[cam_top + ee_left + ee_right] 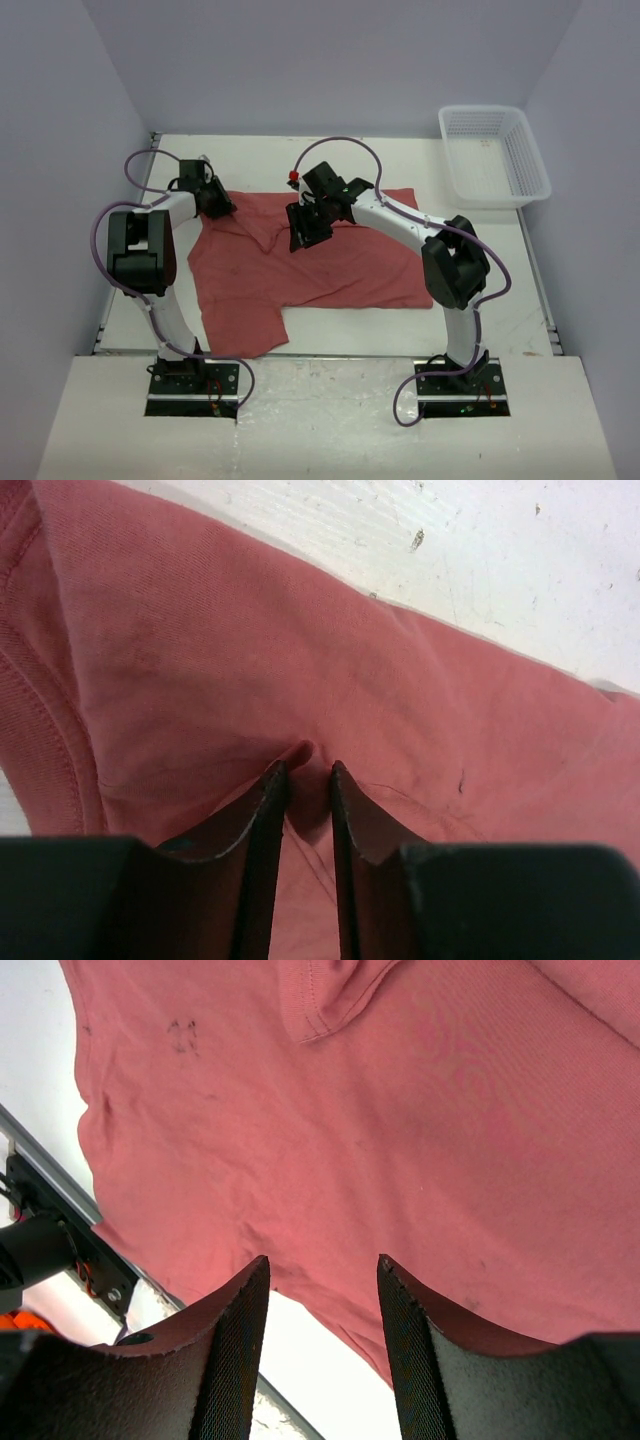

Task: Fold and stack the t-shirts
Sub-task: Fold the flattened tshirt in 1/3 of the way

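One brick-red t-shirt (pixel 330 265) lies spread and rumpled across the middle of the table. My left gripper (pixel 215 205) is down at its far left corner. In the left wrist view its jaws (pixel 308 770) stand narrow, with a raised ridge of the cloth (pixel 300 660) pinched between the fingertips. My right gripper (pixel 305 232) hovers over the shirt's upper middle. In the right wrist view it (pixel 322 1265) is open with nothing between its fingers, and the shirt (pixel 400 1110) and its hem edge lie below.
A white mesh basket (pixel 495 155) stands at the far right corner. Bare white table (pixel 480 290) shows right of the shirt and along the back. A metal rail (pixel 60 1210) runs along the table's near edge.
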